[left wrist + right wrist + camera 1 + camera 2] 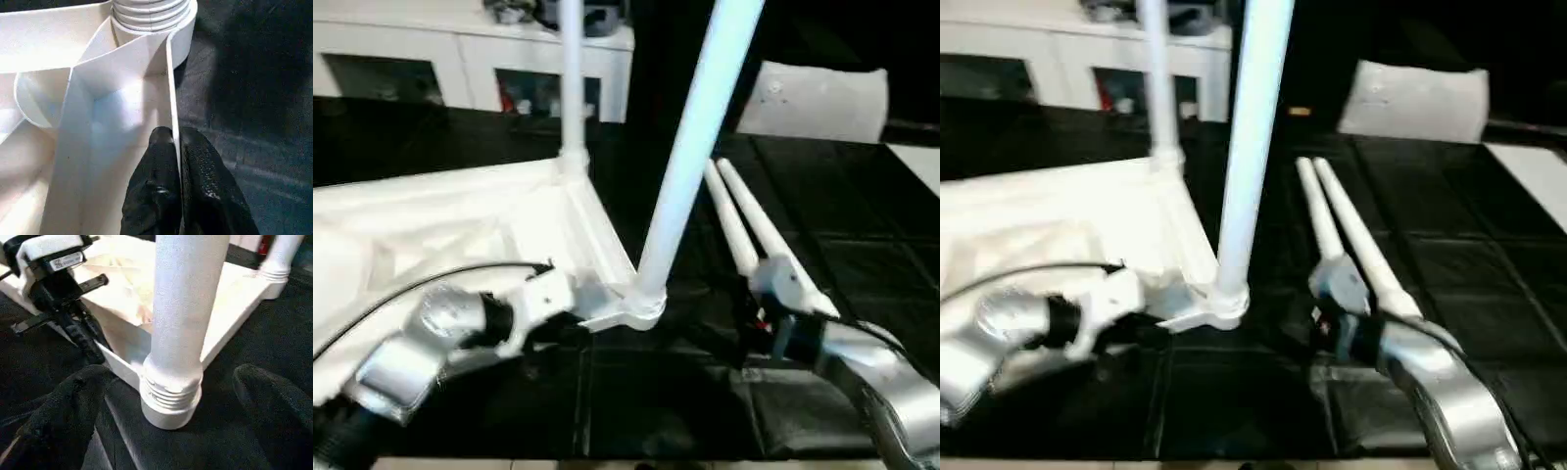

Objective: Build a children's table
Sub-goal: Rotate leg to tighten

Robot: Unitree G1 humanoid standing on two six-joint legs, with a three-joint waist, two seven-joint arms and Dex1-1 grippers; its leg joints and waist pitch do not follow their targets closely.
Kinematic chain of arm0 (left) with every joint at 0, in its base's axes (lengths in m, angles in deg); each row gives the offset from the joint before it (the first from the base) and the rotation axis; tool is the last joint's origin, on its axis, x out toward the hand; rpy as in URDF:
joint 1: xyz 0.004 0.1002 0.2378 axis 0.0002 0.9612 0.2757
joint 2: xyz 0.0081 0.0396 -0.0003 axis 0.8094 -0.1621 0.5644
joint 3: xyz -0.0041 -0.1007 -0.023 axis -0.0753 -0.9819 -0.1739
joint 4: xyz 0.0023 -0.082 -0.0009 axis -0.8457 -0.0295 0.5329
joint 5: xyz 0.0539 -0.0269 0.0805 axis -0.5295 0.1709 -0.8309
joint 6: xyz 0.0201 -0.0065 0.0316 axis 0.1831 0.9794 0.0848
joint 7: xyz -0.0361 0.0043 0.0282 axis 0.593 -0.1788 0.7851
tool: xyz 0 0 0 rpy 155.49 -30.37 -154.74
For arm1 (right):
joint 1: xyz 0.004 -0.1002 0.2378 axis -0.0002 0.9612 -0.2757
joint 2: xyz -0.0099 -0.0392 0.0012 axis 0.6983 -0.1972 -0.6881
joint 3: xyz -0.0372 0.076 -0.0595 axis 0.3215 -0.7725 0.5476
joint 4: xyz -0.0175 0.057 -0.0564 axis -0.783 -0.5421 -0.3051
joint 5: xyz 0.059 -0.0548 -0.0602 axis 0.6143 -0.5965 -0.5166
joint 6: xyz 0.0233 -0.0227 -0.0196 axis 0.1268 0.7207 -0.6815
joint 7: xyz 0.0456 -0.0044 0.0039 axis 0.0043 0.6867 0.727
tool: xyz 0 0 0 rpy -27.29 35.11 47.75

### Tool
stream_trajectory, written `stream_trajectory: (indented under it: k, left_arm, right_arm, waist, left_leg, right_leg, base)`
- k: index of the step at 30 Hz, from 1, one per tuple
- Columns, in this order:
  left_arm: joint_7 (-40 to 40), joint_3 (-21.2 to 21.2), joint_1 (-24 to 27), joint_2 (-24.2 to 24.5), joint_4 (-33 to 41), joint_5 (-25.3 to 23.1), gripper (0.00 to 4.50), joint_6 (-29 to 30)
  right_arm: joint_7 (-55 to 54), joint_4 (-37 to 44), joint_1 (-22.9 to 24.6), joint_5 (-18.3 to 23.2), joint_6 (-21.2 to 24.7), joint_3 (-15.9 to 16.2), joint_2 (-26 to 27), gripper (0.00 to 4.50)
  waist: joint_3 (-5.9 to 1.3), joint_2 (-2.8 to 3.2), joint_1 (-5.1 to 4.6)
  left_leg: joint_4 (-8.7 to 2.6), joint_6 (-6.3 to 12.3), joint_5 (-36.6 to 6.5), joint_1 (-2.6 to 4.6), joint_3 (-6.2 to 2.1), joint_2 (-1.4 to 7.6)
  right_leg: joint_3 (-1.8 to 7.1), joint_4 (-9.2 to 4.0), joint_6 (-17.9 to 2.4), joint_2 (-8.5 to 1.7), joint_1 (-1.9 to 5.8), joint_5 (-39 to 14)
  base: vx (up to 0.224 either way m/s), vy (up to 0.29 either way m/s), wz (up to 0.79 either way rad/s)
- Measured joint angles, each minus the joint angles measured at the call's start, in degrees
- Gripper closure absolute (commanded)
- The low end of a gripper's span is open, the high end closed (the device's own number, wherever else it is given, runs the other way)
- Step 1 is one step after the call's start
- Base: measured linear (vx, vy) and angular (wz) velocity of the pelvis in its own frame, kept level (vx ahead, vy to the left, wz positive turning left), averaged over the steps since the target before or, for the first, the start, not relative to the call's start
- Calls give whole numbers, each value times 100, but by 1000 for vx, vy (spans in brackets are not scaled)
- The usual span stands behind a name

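Lay upturned on the black floor (862, 264): table top (431, 225), two legs standing. Left hand (176, 161) clenched on the rim beside near-corner leg (690, 147); right hand (171, 396) released around its base. Best steadied, then turned square.

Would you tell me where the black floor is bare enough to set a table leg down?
Bare floor lies right of the two loose legs, up to the flat panel. It is crowded around the near corner socket, between both grippers.
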Motion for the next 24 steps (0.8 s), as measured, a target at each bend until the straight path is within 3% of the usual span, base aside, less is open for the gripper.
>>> stream_trajectory:
  k: [4, 9, 14, 24]
  left_arm:
    - [426, 31, -301, 31, -579, 2, 446, -483]
    - [714, 39, -448, -42, -986, -85, 450, -990]
    - [1266, 103, -580, -81, -1277, -141, 450, -1481]
    - [1764, 144, -803, -155, -1714, -206, 450, -1919]
  right_arm:
    - [608, -510, -359, -110, -196, 303, -70, 0]
    - [960, -1250, -787, -274, -581, 554, -5, 53]
    - [1227, -2035, -1266, -438, -935, 680, 136, 82]
    - [2058, -2684, -1623, -444, -1326, 986, 236, 172]
  waist:
    - [1, -4, 45]
    - [1, -3, 69]
    - [3, -9, 193]
    - [0, -54, 240]
  left_leg:
    - [-4, 43, 42, -35, 59, 17]
    - [-3, 41, 49, -38, 89, 19]
    - [-5, 28, 65, -39, 98, 33]
    - [-3, 13, 84, -40, 115, 43]
  right_leg:
    - [-2, 23, -36, -23, -47, 22]
    - [-2, 30, -37, -40, -51, 22]
    - [-9, 40, -29, -42, -54, 17]
    - [-11, 70, -8, -50, -62, 5]
  base:
    - [0, 0, 0]
    - [0, 0, 0]
    - [0, 0, 0]
    - [0, 0, 0]
